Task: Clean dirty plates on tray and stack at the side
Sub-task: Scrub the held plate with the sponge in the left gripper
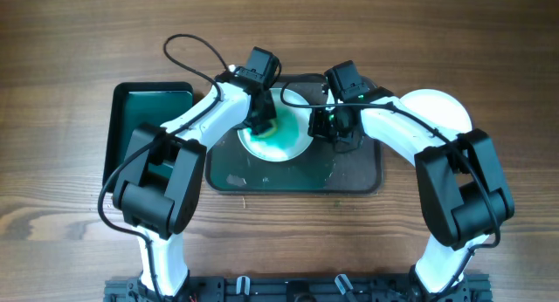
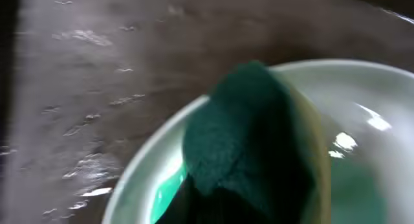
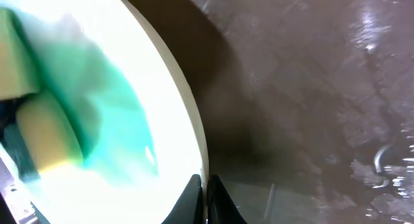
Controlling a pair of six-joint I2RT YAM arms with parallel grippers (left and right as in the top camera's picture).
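Note:
A white plate [image 1: 284,136] with a teal-green smear lies on the dark grey tray [image 1: 349,175]. My left gripper [image 1: 260,119] is shut on a green and yellow sponge [image 2: 259,140] that presses on the plate [image 2: 362,120]. My right gripper [image 3: 206,185] is shut on the plate's right rim [image 3: 194,120]; the smear and the sponge [image 3: 45,140] show at the left of that view. In the overhead view the right gripper [image 1: 330,126] sits at the plate's right edge. Another white plate [image 1: 441,110] lies on the table to the right of the tray, partly under the right arm.
A smaller dark green tray [image 1: 144,119] stands left of the grey tray. A black cable [image 1: 188,49] loops over the table behind the left arm. The grey tray surface is wet with specks [image 1: 236,178].

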